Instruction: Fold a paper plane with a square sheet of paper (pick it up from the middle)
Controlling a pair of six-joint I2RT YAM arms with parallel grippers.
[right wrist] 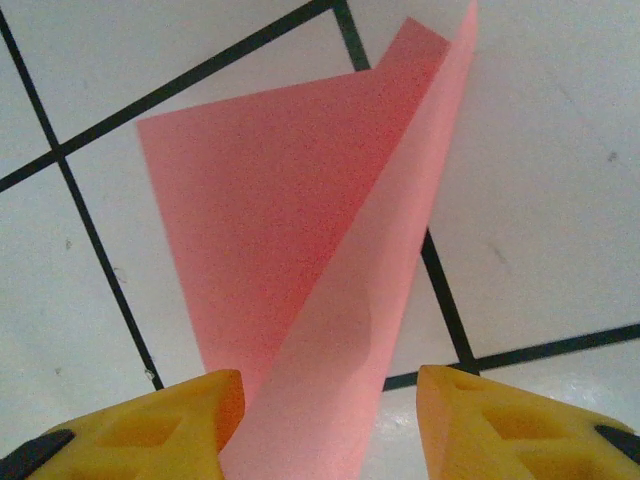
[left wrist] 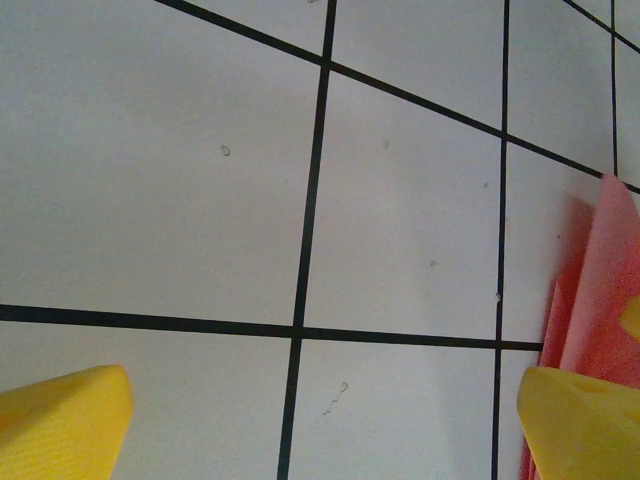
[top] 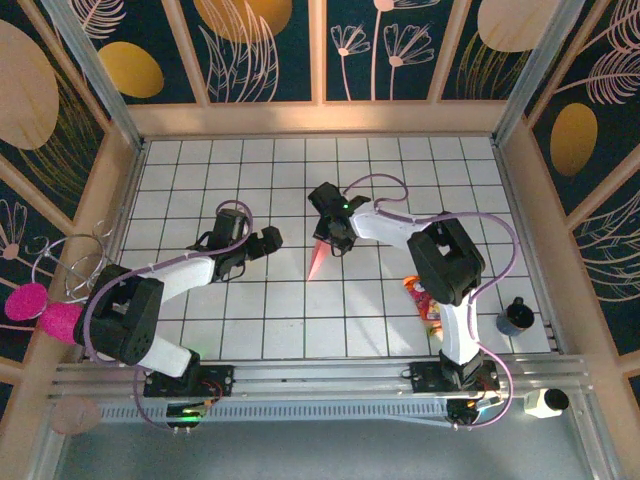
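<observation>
Right tool (right wrist: 328,388) is standing half-open, straddling pink paper plane (right wrist: 260,200) | left tool (left wrist: 325,385) is gaping wide over tiled table (left wrist: 150,200), plane lying just beside its finger.

The paper plane (right wrist: 300,250) is salmon-pink, darker inside its fold. My right gripper (right wrist: 322,430) has yellow fingers (right wrist: 150,425). The table (top: 200,180) is white tile with black grid lines. At four o'clock from the plane, a red-and-yellow snack packet (top: 422,296).

White gridded table (top: 200,320), snack packet (top: 424,303)
</observation>
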